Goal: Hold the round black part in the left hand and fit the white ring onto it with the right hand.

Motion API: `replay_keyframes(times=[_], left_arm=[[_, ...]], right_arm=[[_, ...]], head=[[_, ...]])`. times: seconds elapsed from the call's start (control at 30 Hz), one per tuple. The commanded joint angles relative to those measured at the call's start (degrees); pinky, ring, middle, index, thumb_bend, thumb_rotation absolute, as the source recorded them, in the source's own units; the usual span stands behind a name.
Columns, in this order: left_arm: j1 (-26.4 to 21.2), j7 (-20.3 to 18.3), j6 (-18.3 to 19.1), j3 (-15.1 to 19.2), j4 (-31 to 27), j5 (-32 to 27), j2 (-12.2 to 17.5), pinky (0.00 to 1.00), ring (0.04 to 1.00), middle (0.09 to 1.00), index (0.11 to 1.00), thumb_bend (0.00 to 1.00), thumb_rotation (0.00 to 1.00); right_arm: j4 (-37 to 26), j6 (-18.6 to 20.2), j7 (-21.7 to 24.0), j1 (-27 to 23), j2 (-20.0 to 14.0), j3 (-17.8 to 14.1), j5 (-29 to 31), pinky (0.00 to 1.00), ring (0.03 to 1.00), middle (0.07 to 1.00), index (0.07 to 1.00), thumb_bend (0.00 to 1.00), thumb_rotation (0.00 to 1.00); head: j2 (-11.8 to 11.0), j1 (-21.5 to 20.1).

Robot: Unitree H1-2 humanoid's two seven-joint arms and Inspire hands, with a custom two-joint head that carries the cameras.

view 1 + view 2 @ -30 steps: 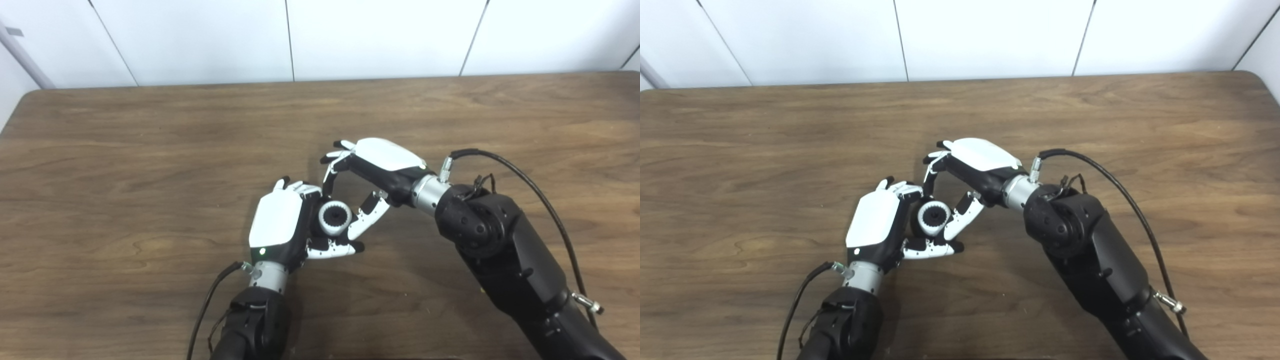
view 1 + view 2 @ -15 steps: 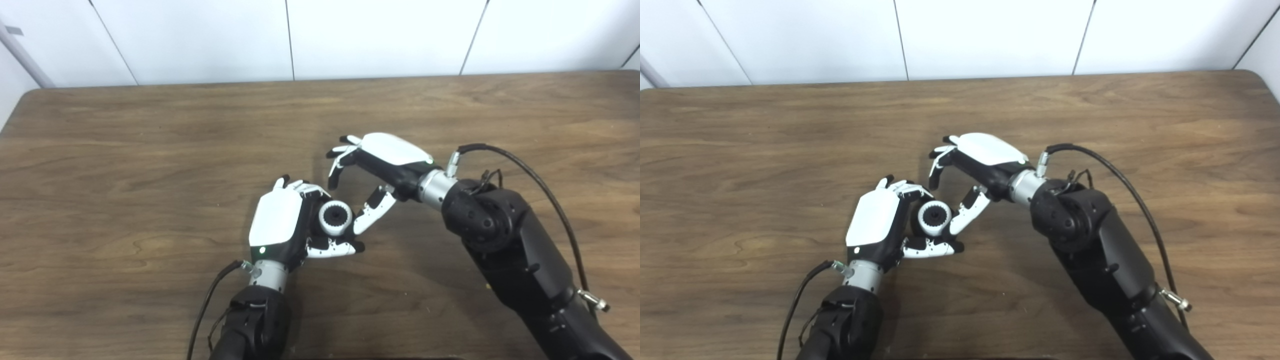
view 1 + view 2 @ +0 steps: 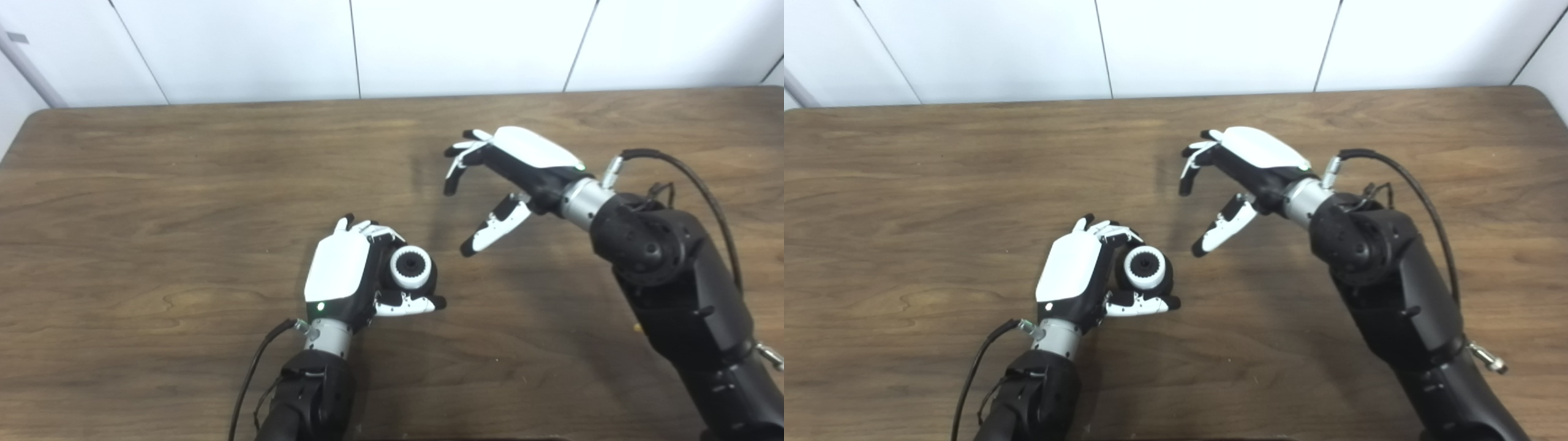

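My left hand [image 3: 343, 275] is shut on the round black part [image 3: 427, 283], holding it on the wooden table [image 3: 153, 202] near the centre. The white ring [image 3: 410, 267] sits on the part's face, its dark middle showing. The part's far side is hidden by my fingers. My right hand [image 3: 508, 168] hangs open up and to the right of the part, well apart from it, fingers spread and nothing in it. The same shows in the right eye view: left hand [image 3: 1077, 274], white ring [image 3: 1144, 267], right hand [image 3: 1240, 165].
A white panelled wall [image 3: 367, 43] runs behind the table's far edge. Black cables trail from both forearms, one looping over the right wrist [image 3: 674, 165]. The right forearm [image 3: 680, 294] crosses the table's lower right.
My right hand has let go beside the ring and pulled away up and to the right, its fingers spreading. The left hand, black part and ring have stayed put.
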Motion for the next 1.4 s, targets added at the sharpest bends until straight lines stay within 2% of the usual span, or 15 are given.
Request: replay_keyframes(times=[0.0,0.23,0.4,0.43,0.5,0.7,0.8,0.97,1.23,1.37], left_arm=[[1.49,-3.42,0.97,0.02,1.43,-0.39,1.25,0.97,0.849,0.738,0.483,0.52,0.05],[1.47,-2.96,0.2,0.5,1.47,-1.45,2.11,0.96,0.846,0.741,0.486,0.52,0.05],[1.08,-5.16,0.44,0.05,0.75,-0.58,3.5,0.96,0.866,0.777,0.496,0.52,0.07],[0.98,-5.39,0.24,-0.05,0.66,-0.41,3.83,0.96,0.873,0.792,0.599,0.68,0.13],[0.84,-5.96,0.05,-0.11,0.45,-0.16,4.35,0.95,0.88,0.818,0.732,0.83,0.2],[0.59,-6.71,-0.84,0.46,-0.04,-0.41,5.4,0.96,0.899,0.876,0.895,0.93,0.25],[0.56,-6.34,-1.49,0.85,-0.53,-0.09,5.74,0.95,0.899,0.889,0.937,0.95,0.28],[0.83,-5.5,-2.48,1.81,-1.69,-0.13,5.88,0.94,0.9,0.895,0.952,0.97,0.3],[0.71,-6.07,-3.41,3.65,-2.8,-1.44,5.49,0.97,0.915,0.885,0.779,0.94,0.27],[0.63,-5.18,-4.38,4.36,-2.65,-2.33,5.58,0.96,0.907,0.867,0.76,0.94,0.24]], right_arm=[[-1.72,0.18,-1.3,-2.51,-0.75,-1.08,0.11,0.86,0.968,0.873,0.599,0.97,0.23],[-2.31,1.0,-1.62,-1.83,-1.08,-2.12,0.25,0.85,0.964,0.873,0.598,0.96,0.23],[-2.25,1.78,-1.66,-1.59,-0.53,-1.44,-0.55,0.85,0.966,0.873,0.6,0.96,0.23],[-2.05,1.67,-1.87,-1.53,-0.4,-1.34,-0.65,0.85,0.964,0.872,0.6,0.96,0.23],[-1.71,1.44,-2.28,-1.46,-0.11,-1.13,-0.75,0.85,0.96,0.868,0.597,0.97,0.24],[-1.42,1.82,-2.91,-0.85,0.53,-0.99,-1.06,0.85,0.959,0.869,0.6,0.96,0.24],[-0.99,1.37,-3.75,-0.42,0.8,-0.98,-1.16,0.85,0.957,0.867,0.598,0.97,0.24],[-0.79,1.28,-4.89,0.31,1.01,-0.88,-1.33,0.84,0.954,0.864,0.601,0.97,0.24],[-0.23,1.19,-5.8,0.78,1.33,-0.39,-1.72,0.85,0.953,0.863,0.609,0.96,0.24],[0.05,1.65,-5.96,1.01,1.37,-0.04,-1.7,0.86,0.958,0.869,0.617,0.96,0.25]], head=[[-0.06,-0.02],[-0.25,0.03],[-0.32,0.19],[-0.33,0.23],[-0.34,0.22],[-0.59,0.17],[-0.66,0.18],[-0.77,0.17],[-0.91,0.22],[-1.1,0.29]])
